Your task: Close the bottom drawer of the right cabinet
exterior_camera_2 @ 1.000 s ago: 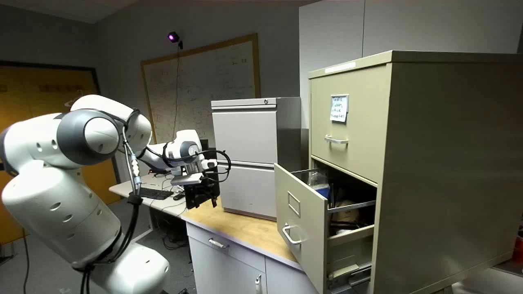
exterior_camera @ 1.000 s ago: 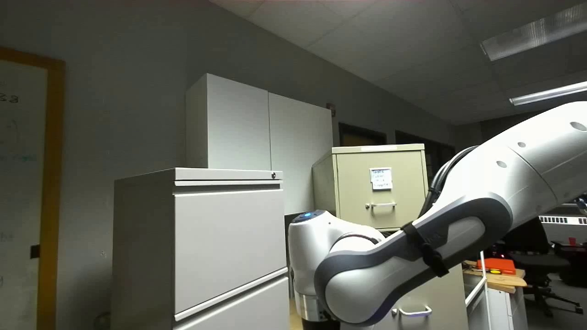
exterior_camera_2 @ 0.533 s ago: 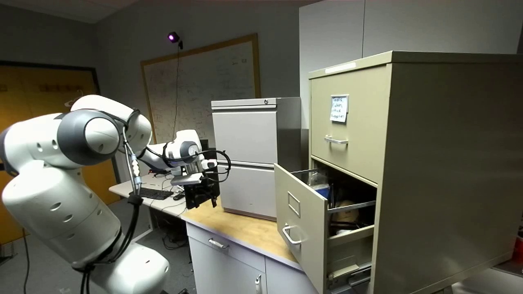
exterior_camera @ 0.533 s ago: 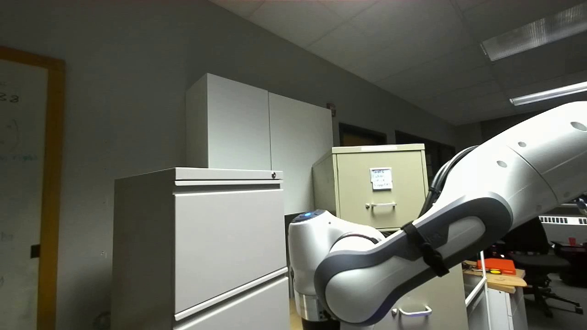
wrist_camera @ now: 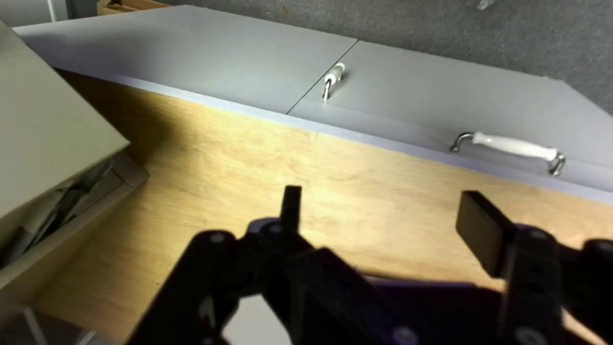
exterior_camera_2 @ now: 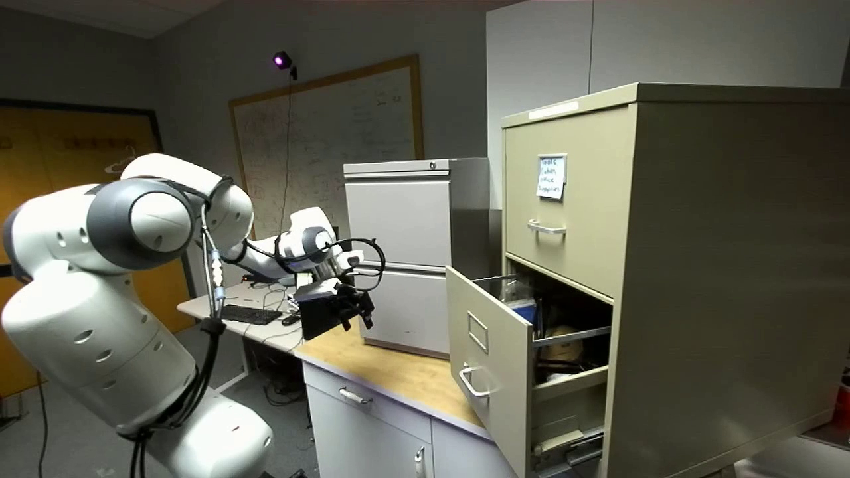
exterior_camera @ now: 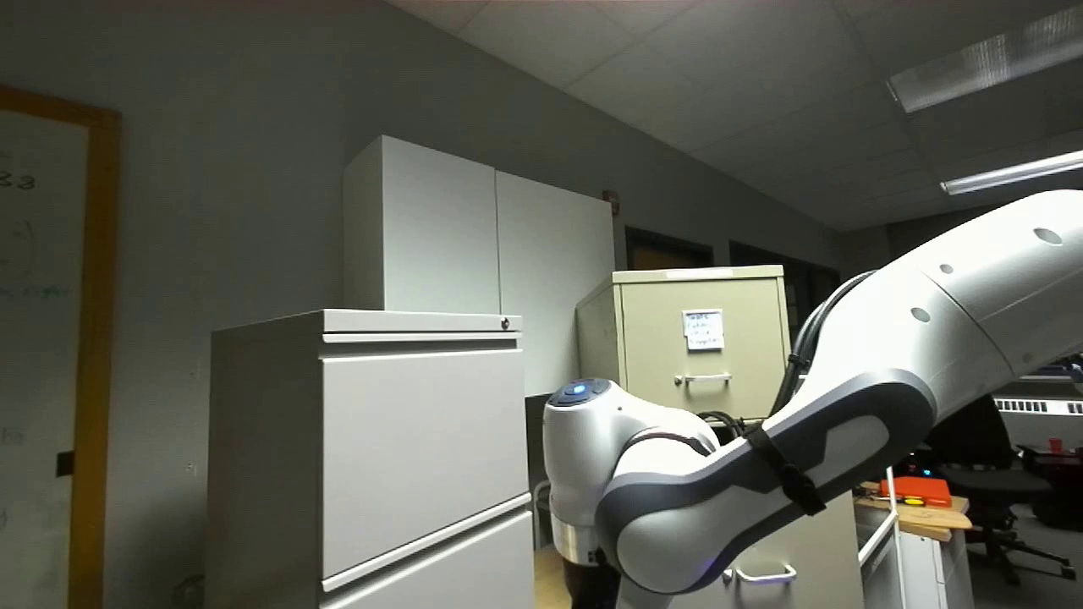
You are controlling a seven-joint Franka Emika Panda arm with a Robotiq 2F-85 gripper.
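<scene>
The right cabinet (exterior_camera_2: 717, 265), beige metal with a paper sheet on its front, shows in both exterior views (exterior_camera: 702, 338). Its bottom drawer (exterior_camera_2: 491, 378) is pulled out, with items visible inside. The drawer front has a metal handle (exterior_camera_2: 473, 383). In an exterior view the arm partly hides the drawer front (exterior_camera: 816, 541). In the wrist view part of the drawer (wrist_camera: 52, 129) shows at the left edge. My gripper (exterior_camera_2: 357, 325) is above the wooden counter, left of the drawer front and apart from it. In the wrist view its fingers (wrist_camera: 380, 206) are spread, with nothing between them.
The light-grey lateral cabinet (exterior_camera_2: 398, 226) stands on the wooden counter (exterior_camera_2: 392, 372) close behind my gripper. The counter's cupboard fronts carry handles (wrist_camera: 512, 146). A desk with a keyboard (exterior_camera_2: 251, 314) lies behind the arm. A white cupboard (exterior_camera: 440, 237) rises behind.
My gripper has moved slightly right, toward the drawer, and has tilted in an exterior view. The arm links shifted a little. The drawer has not moved.
</scene>
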